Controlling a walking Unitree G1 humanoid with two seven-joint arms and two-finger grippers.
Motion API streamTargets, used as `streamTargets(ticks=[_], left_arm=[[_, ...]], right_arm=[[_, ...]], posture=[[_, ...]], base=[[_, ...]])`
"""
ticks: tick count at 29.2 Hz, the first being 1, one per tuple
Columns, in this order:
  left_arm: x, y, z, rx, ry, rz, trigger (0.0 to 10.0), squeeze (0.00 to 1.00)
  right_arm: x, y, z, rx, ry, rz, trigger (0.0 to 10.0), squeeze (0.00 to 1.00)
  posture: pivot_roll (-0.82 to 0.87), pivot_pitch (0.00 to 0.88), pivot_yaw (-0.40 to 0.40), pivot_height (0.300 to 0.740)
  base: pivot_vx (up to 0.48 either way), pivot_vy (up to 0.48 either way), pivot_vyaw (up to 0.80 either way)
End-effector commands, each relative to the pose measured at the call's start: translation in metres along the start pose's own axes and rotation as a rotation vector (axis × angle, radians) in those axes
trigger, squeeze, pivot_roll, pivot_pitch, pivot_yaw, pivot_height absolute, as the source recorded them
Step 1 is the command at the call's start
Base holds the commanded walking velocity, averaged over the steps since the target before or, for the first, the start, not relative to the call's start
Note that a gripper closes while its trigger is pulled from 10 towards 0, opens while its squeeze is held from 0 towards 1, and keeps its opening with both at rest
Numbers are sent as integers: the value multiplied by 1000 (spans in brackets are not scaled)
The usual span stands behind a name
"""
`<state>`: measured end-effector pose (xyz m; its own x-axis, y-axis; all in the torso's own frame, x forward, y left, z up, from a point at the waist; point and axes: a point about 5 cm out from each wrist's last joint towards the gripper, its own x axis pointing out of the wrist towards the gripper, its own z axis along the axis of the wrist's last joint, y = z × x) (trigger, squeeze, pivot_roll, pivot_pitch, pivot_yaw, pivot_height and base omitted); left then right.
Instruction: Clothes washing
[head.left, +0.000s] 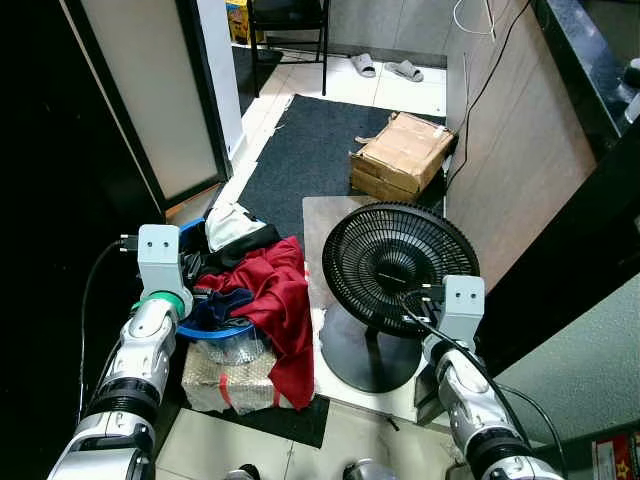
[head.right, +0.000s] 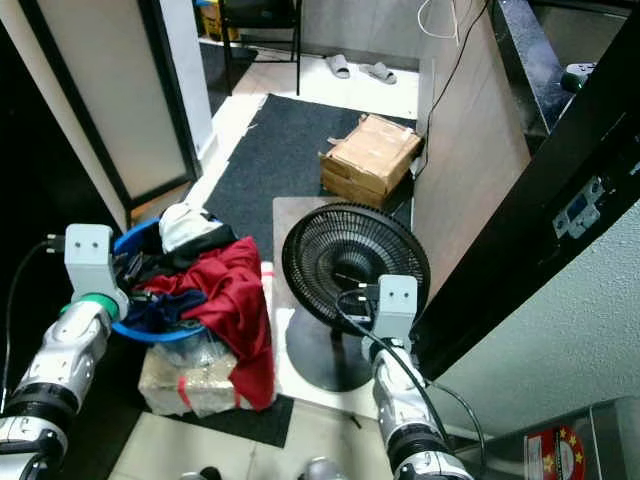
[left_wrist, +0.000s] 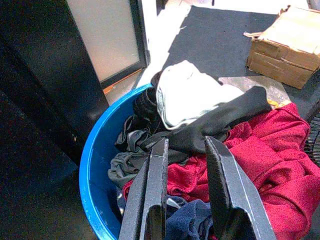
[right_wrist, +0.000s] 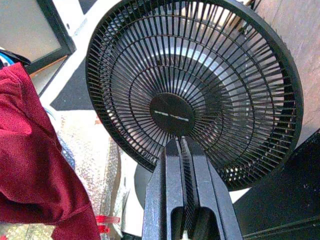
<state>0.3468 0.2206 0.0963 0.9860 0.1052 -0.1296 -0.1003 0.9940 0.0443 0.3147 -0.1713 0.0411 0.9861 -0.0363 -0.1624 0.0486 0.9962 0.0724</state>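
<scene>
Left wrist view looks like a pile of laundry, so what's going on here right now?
The robot stands over a round blue plastic basin heaped with clothes: a red garment spilling over its rim, a white one and dark ones. The left end effector hovers open just above the pile, holding nothing. The right end effector is shut and empty, pointing at a black floor fan beside the basin. No garment has been lifted yet.
</scene>
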Motion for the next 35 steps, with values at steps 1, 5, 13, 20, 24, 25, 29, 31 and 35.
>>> streamTargets(ticks=[1,5,13,20,24,25,29,31,35], left_arm=[[-3,3,-8,-7,23,12,10000,0],[-3,2,-8,-6,23,10,10000,0],[-3,1,-8,-3,25,8,10000,0],[-3,1,-9,0,29,8,10000,0],[-3,1,-10,1,31,10,10000,0],[-3,1,-10,2,31,11,10000,0],[-3,2,-10,2,33,11,10000,0],[-3,2,-10,2,33,11,10000,0],[-3,2,-11,3,35,13,10000,0]], right_arm=[[-1,0,-3,-7,15,4,10000,0],[-1,0,-3,-9,15,6,10000,0],[-1,-1,-3,-15,16,9,10000,0],[-1,-1,-3,-16,16,11,10000,0],[0,0,-3,-16,17,13,10000,0],[0,0,-3,-15,17,14,10000,0],[-1,1,-4,-15,19,14,10000,0],[-1,1,-4,-15,19,14,10000,0],[-1,1,-4,-16,21,13,10000,0]], posture=[[-25,35,27,740],[-27,28,26,740],[-28,22,23,740],[-26,20,23,740],[-25,22,24,740],[-25,22,24,740],[-26,23,26,740],[-26,23,26,740],[-26,23,25,740]], base=[[0,0,0],[0,0,0],[0,0,0],[-277,0,0],[-368,0,0],[-371,0,0],[-373,0,0],[-379,0,0],[-379,0,0]])
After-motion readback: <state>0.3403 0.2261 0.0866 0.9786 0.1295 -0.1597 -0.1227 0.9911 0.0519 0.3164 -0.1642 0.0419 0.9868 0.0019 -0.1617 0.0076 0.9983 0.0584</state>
